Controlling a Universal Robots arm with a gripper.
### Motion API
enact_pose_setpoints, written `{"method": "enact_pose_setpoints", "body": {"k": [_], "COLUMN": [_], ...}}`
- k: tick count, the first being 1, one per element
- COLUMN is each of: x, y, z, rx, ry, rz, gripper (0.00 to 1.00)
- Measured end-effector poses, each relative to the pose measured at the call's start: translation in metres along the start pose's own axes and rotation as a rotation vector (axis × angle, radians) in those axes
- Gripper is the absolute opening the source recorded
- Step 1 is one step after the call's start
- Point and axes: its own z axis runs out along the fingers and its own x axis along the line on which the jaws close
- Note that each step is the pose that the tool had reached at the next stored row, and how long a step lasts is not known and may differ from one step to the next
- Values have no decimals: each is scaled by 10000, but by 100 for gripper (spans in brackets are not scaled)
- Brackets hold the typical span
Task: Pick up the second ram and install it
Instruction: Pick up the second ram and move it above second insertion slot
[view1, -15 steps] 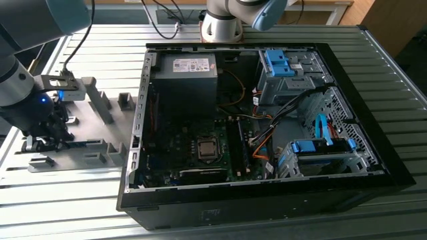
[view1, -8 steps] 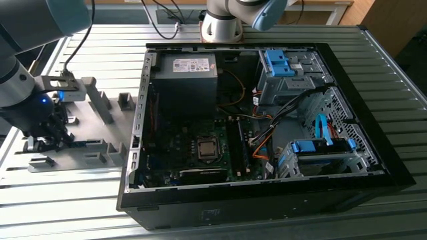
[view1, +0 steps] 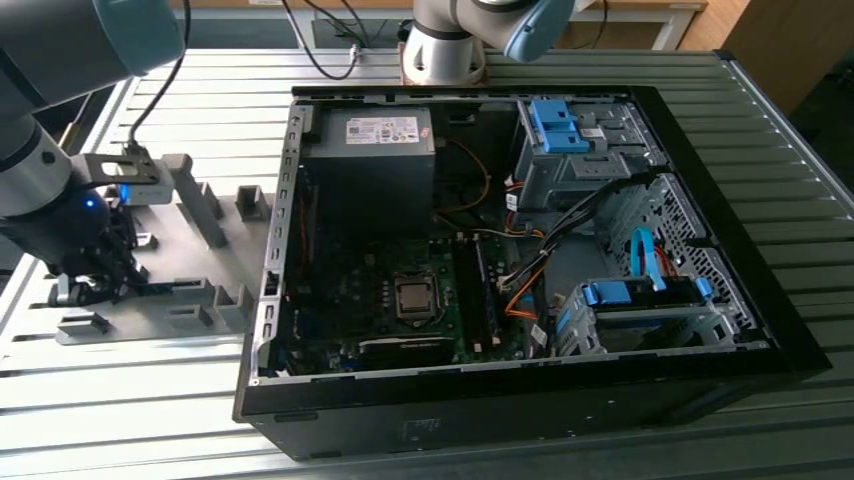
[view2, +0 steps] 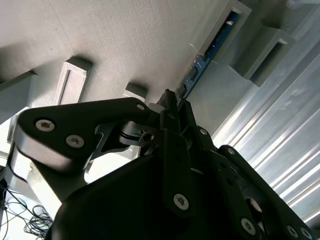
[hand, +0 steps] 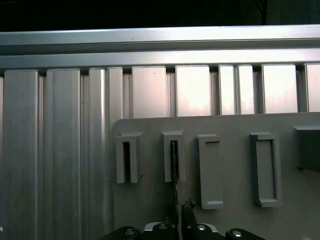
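The second ram (view2: 201, 64) is a thin blue-green stick lying on edge in a slot of the grey holder plate (view2: 125, 45). In the first wrist view the second ram (hand: 174, 167) appears edge-on, running from a slot block down between the fingertips. My gripper (view2: 172, 102) is low over the plate with its dark fingers (view2: 167, 112) closed tight on the near end of the stick. In the exterior view the gripper (view1: 96, 288) is at the left, on the holder plate (view1: 200, 305), with the stick (view1: 163, 288) reaching toward the computer.
An open computer case (view1: 747, 330) lies to the exterior view's right of the plate, with motherboard, processor socket (view1: 415, 297) and long memory slots (view1: 478, 290) beside it. Grey upright slot blocks (view1: 200, 200) stand on the plate. Cables (view1: 534, 270) and blue drive cages (view1: 641, 295) crowd the case's right side.
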Motion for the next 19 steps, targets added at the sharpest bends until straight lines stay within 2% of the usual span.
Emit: {"method": "enact_pose_setpoints", "body": {"k": [5,6,19], "x": [0,0,0], "y": [0,0,0], "z": [5,5,8], "rx": [1,1,1], "ry": [0,-1,-1], "rz": [-1,0,0], "gripper": [19,14,14]}}
